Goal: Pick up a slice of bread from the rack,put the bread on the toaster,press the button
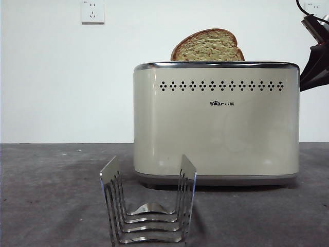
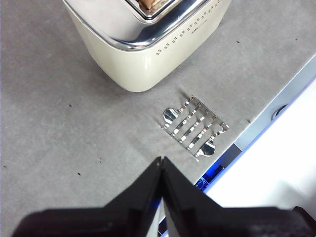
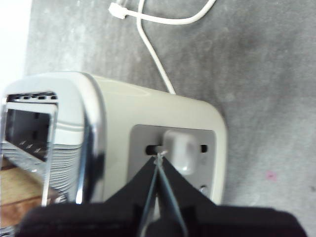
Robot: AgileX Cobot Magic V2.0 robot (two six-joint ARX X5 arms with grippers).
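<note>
Bread first: the slice of bread (image 1: pixel 207 46) stands in the toaster (image 1: pixel 216 128), its domed top and dark brown crust poking above the chrome rim, the face speckled tan and green. Only the upper part shows; the rest is sunk in the slot. The toaster is a boxy cream body with rounded corners, a mirror-bright top band, a row of small black holes and a small logo under them. It sits toward the far side of the dull grey, slightly mottled worktop.

Nearer the front edge stands the rack (image 1: pixel 149 208), thin polished steel slats curved between two upright ends, with nothing in it. The front view cuts off its base.

The right gripper (image 3: pixel 159 157) hangs at the toaster's end panel, jaws pressed together, tips right at the pale lever knob (image 3: pixel 180 150) in its grey slotted plate; contact is hard to judge. A white cord (image 3: pixel 155 54) trails away across the grey surface behind.

The left gripper (image 2: pixel 161 160) hovers above the worktop's front edge, jaws closed on nothing, near the rack and well apart from the toaster.
</note>
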